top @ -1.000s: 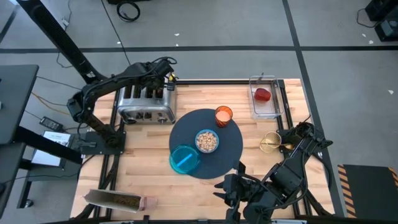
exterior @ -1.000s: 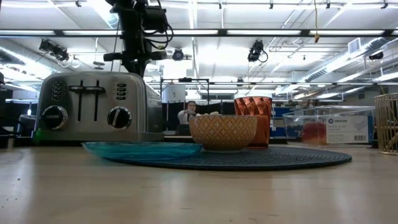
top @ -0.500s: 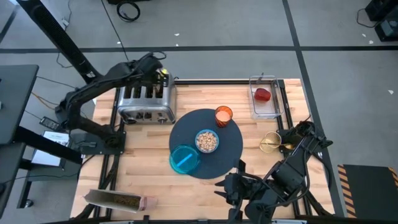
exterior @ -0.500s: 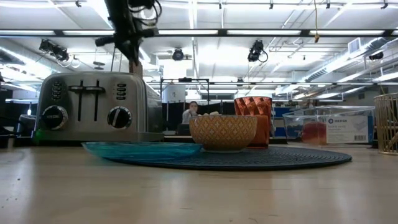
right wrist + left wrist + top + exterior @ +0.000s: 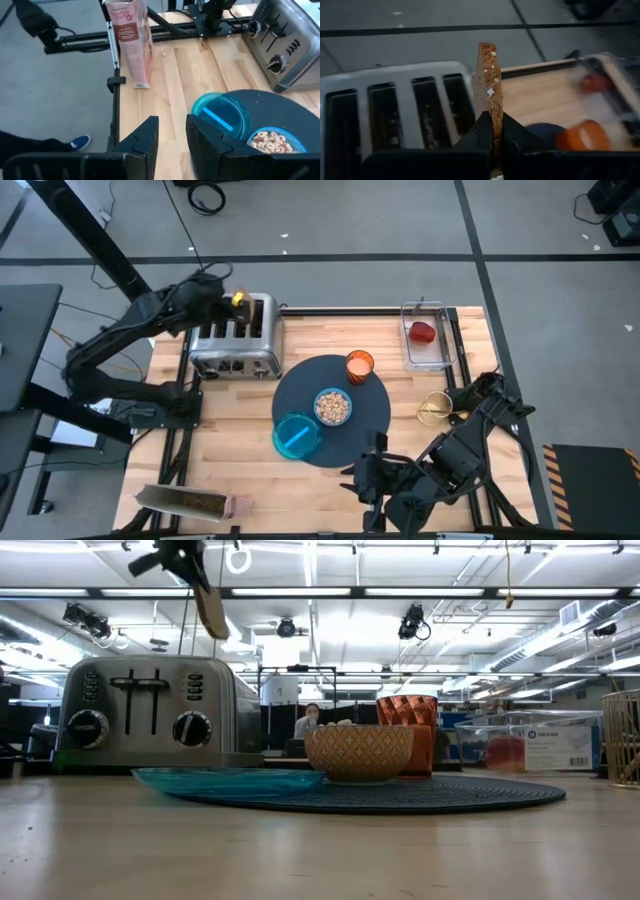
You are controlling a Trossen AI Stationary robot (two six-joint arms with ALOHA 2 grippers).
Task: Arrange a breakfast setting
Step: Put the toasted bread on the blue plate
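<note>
My left gripper [image 5: 235, 298] is above the far end of the silver toaster [image 5: 235, 340], shut on the toast slice [image 5: 490, 75], which also shows in the low view [image 5: 210, 610] above the toaster. The dark-blue mat [image 5: 372, 408] holds the cereal bowl [image 5: 333, 406], the orange cup [image 5: 359, 365] and the teal plate [image 5: 297, 436]. The red fruit [image 5: 423, 332] lies in a clear container. The gold spoon [image 5: 440, 412] is in a gold wire holder. My right gripper [image 5: 372, 470] is open and empty at the mat's near edge. My left gripper pinches the toast's two flat faces between its two fingers at the slice's upper end [image 5: 493, 120]. The fingers come from above, slanting down. The toast hangs below them, tilted, lifted clear of the toaster [image 5: 150, 710].
A cereal box [image 5: 190, 502] lies at the table's near left corner and shows standing in the right wrist view [image 5: 131, 42]. The clear container [image 5: 428, 340] stands at the far right. Bare wood lies to the left of the mat.
My left gripper has risen and gone toward the table's left edge with the toast. The toast has come up out of the toaster's slot, is now clear above it and has tipped to a slant.
</note>
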